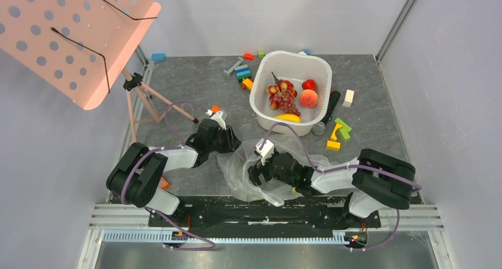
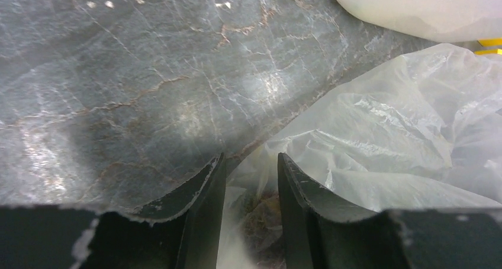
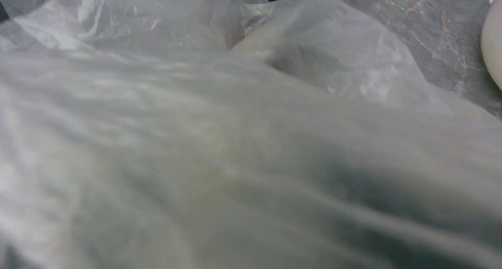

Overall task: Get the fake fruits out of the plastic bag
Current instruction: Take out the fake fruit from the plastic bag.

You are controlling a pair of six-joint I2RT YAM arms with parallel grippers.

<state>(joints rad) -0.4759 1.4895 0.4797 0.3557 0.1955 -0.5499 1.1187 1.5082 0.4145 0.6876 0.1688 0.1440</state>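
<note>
The plastic bag (image 1: 240, 162) is clear, thin and heavily crinkled. It lies slumped in a loose heap on the table (image 1: 195, 85), just on the near side of the white basin (image 1: 322, 64), between my two arms. In the right wrist view the film (image 3: 237, 133) fills almost the whole picture as milky, blurred folds. Something brownish shows through the film in the left wrist view, but I cannot tell whether it is a fruit.

The fake fruits that I can see lie in the white basin: a red-yellow grape bunch (image 1: 285, 97) with a dark stem, a red strawberry (image 1: 308, 85), an orange-pink peach (image 1: 308, 98) touching the strawberry, and a yellow piece (image 1: 287, 118) against the basin's near wall.

My left tool (image 2: 251, 162) is at the bag's edge on the side near the basin, its dark fingers (image 2: 207, 215) drawn close on a bunched fold of film. My right tool (image 1: 256, 175) is buried in the bag; its fingers are wide open.

Coloured toy blocks (image 1: 340, 130) lie scattered around the basin on the grey marbled table.
</note>
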